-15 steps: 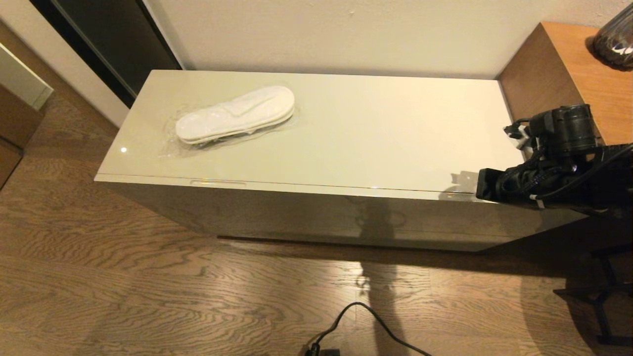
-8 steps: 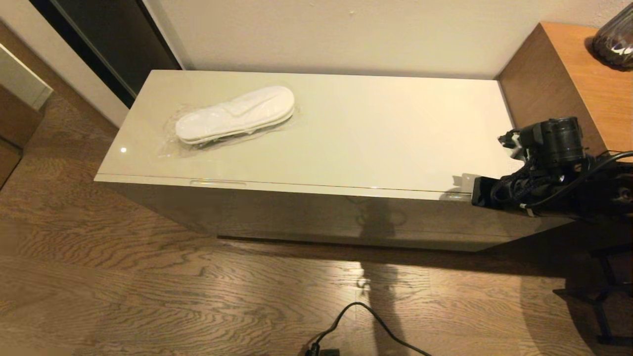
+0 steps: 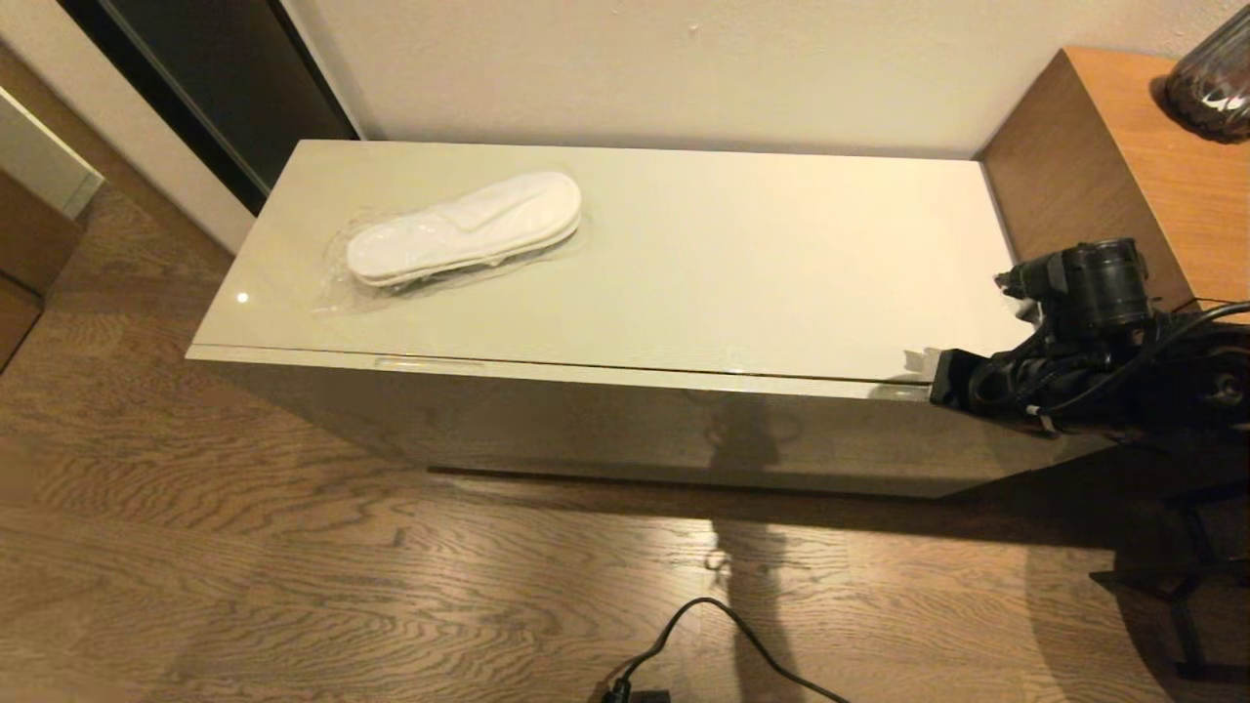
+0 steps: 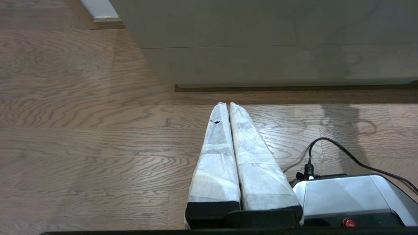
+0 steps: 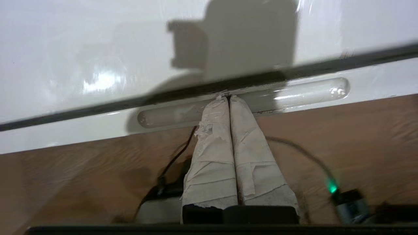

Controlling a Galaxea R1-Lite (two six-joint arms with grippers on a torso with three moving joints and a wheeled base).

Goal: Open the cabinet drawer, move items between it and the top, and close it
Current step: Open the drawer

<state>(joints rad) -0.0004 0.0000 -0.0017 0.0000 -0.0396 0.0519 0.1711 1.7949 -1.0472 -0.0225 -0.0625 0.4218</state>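
The flat white slippers (image 3: 464, 229) in clear wrap lie on the left part of the glossy cream top (image 3: 742, 264). Below the top's front seam runs the cabinet drawer (image 3: 605, 372), open just a crack, with one slim recess (image 3: 430, 362) at the left. My right gripper (image 3: 916, 376) is at the cabinet's right front corner. Its taped fingers are shut with nothing between them. In the right wrist view the right gripper (image 5: 227, 97) has its tips in the drawer's other oblong recess (image 5: 300, 91), just under the dark seam. My left gripper (image 4: 226, 104) is shut, empty and parked low over the floor.
A taller brown wooden unit (image 3: 1123, 146) with a dark vase (image 3: 1206, 83) stands against the cabinet's right end. A wall runs behind, with a dark doorway (image 3: 195, 88) at the back left. A black cable (image 3: 723, 635) lies on the wooden floor near my base (image 4: 346, 195).
My right arm has sunk a little and shifted towards the cabinet's front edge, bringing its shut fingers down to the right recess. The slippers have not moved, but the drawer has just begun to slide out.
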